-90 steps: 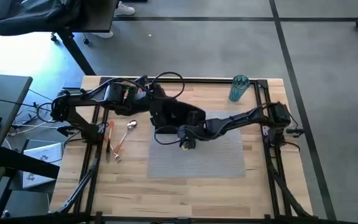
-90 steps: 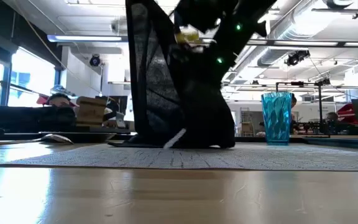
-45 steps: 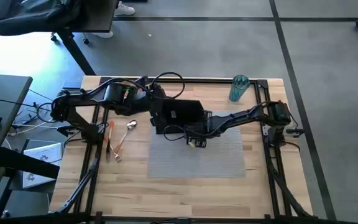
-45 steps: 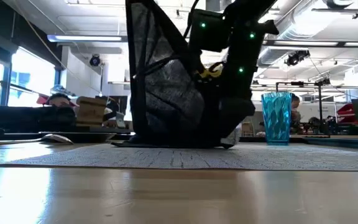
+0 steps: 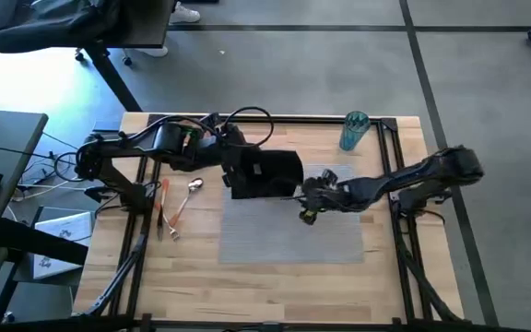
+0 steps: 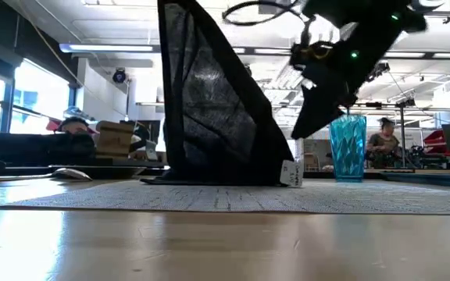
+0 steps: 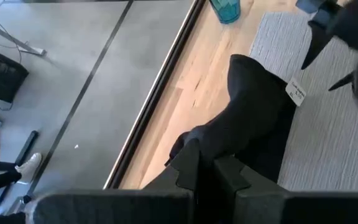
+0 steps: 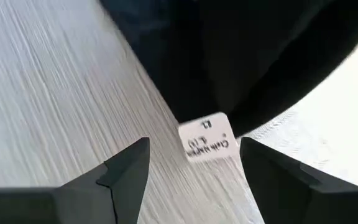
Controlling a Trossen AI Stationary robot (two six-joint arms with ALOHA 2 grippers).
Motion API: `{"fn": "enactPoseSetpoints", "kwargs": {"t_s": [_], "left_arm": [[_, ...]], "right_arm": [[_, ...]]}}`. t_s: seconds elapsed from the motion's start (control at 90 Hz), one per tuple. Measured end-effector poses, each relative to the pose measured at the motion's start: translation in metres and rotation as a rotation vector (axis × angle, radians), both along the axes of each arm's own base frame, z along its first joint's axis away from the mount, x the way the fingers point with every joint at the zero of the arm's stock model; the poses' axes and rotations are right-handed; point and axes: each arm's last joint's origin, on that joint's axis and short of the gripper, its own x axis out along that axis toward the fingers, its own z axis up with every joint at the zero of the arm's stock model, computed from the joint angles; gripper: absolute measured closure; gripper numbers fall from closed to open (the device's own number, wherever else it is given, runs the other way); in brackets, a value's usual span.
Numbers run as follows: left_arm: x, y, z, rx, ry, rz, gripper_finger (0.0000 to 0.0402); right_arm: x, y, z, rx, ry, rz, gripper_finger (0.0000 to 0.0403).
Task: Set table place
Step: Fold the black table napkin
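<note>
While the napkin (image 5: 264, 175) is held up by the clamped left pincer (image 5: 232, 171) over the placemat's (image 5: 293, 235) far edge, the right pincer (image 5: 308, 208) is spread, empty; limp cloth, best gripped at its tagged corner.

Napkin (image 5: 264, 175) on placemat (image 5: 330, 231) far-left corner; cutlery (image 5: 175, 205) left of placemat; cup (image 5: 354, 130) behind.

High cam: slanting down over my whole table (image 5: 201, 267), both arms in frame, floor around edges. Low cam: at tabletop height, level across grey placemat (image 6: 233, 199) into room behind. Left wrist cam: looks past own fingers (image 7: 194, 168) along table's far edge toward teal cup (image 7: 227, 9). Right wrist cam: very close above placemat. Shared by all four: black napkin (image 5: 267, 175) with white tag (image 8: 207, 138).
</note>
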Motion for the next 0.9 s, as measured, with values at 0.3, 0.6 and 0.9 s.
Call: {"fn": "enactPoseSetpoints", "kwargs": {"t_s": [0.3,0.6,0.9], "left_arm": [[0.0,0.0,0.0,0.003,0.006,-0.007,0.0402],[0.0,0.0,0.0,0.005,0.011,-0.015,0.0402],[0.0,-0.001,0.0,0.008,0.014,-0.023,0.0402]], "right_arm": [[0.007,-0.021,-0.035,-0.076,-0.132,-0.114,0.0171],[0.024,-0.046,-0.06,-0.137,-0.01,-0.155,0.0172],[0.027,-0.053,-0.059,-0.179,0.013,-0.152,0.0354]]}}
